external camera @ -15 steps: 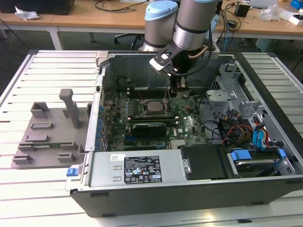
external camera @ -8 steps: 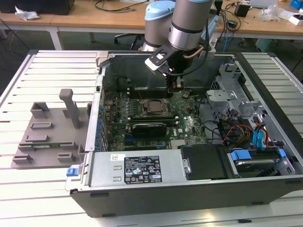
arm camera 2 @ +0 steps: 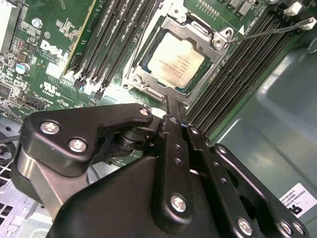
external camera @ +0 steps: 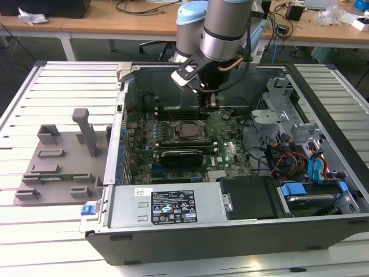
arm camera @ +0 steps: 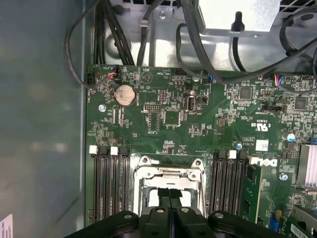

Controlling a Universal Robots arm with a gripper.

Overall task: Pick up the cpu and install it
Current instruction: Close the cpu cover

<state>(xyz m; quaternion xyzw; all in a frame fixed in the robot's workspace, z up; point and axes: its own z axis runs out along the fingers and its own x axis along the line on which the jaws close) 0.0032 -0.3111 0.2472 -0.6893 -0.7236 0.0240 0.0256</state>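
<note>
The cpu (arm camera 2: 171, 62), a small square chip with a silver-grey top, lies flat inside the metal socket frame (arm camera 2: 198, 30) on the green motherboard (arm camera 2: 54, 54). In the exterior view the cpu (external camera: 187, 130) sits mid-board inside the open computer case (external camera: 323, 115). My gripper (arm camera 2: 174, 106) is shut with nothing between its fingers, and its tips hover just over the edge of the socket frame beside the chip. In the first wrist view the shut gripper (arm camera: 169, 196) covers the middle of the socket frame (arm camera: 171, 168). My gripper (external camera: 211, 104) hangs just behind the socket.
Black memory slots (arm camera 2: 106, 44) flank the socket on both sides. A thin metal lever (arm camera 2: 270, 30) sticks out from the socket. A long black card (external camera: 181, 156), the power supply (external camera: 167, 205), cables (external camera: 282, 158) and a drive cage (external camera: 277, 104) crowd the case. A grey fixture (external camera: 57, 167) lies outside.
</note>
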